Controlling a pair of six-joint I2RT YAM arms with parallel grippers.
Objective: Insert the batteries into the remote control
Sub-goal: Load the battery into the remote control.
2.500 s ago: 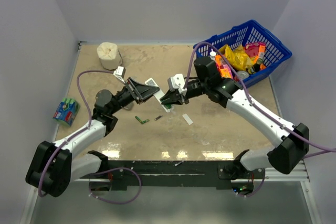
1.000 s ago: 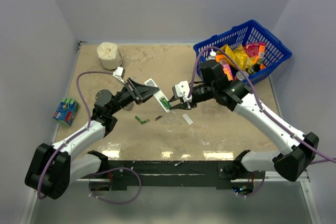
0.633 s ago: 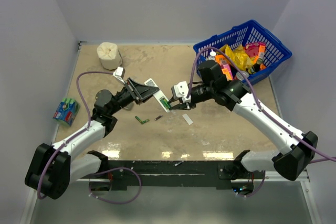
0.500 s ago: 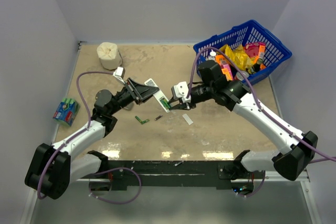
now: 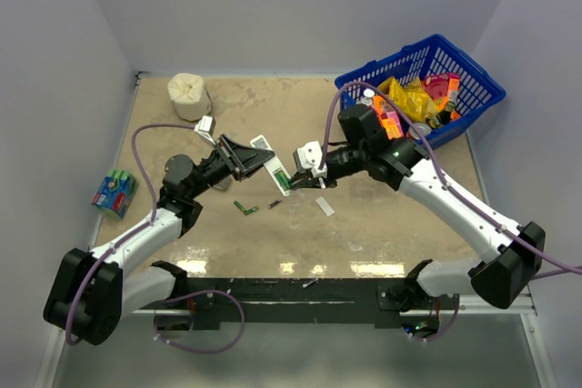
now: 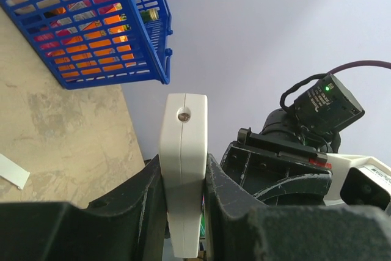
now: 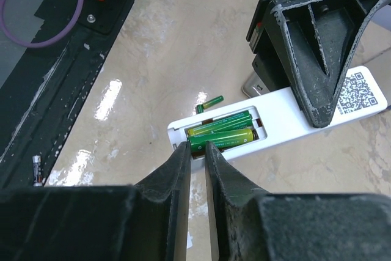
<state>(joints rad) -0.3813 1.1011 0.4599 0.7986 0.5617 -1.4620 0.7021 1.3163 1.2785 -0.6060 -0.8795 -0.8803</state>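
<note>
Remote control [image 7: 275,117] is being held off the table [image 5: 364,243], back side up and cover off, so its battery bay is showing. The left gripper [image 6: 183,169] is clamping the white body by its front and back faces, near the end with the printed code. Two green batteries [image 7: 221,132] are lying side by side in the bay. The nearer one [image 7: 223,140] is looking not fully seated, though this is only my judgement.

The right gripper [image 7: 197,151] is standing at the open end of the bay, its two fingers drawn almost together with only a thin slit between. The fingertips are meeting the end of the nearer cell. I cannot tell whether they are pinching that end or only pushing on it.

So the step in hand is seeming to be the seating of the second cell. The next move is calling for a small press downward and along the bay, until the cell is sitting flat beside the first one. The left arm is needing to hold the remote steady meanwhile.

Below, two loose green batteries [image 5: 245,208] and one dark battery [image 5: 273,203] are lying on the table. A small white back cover [image 5: 325,206] is lying near them, probably waiting to be fitted afterwards. The blue basket [image 5: 473,74] is standing well apart.
</note>
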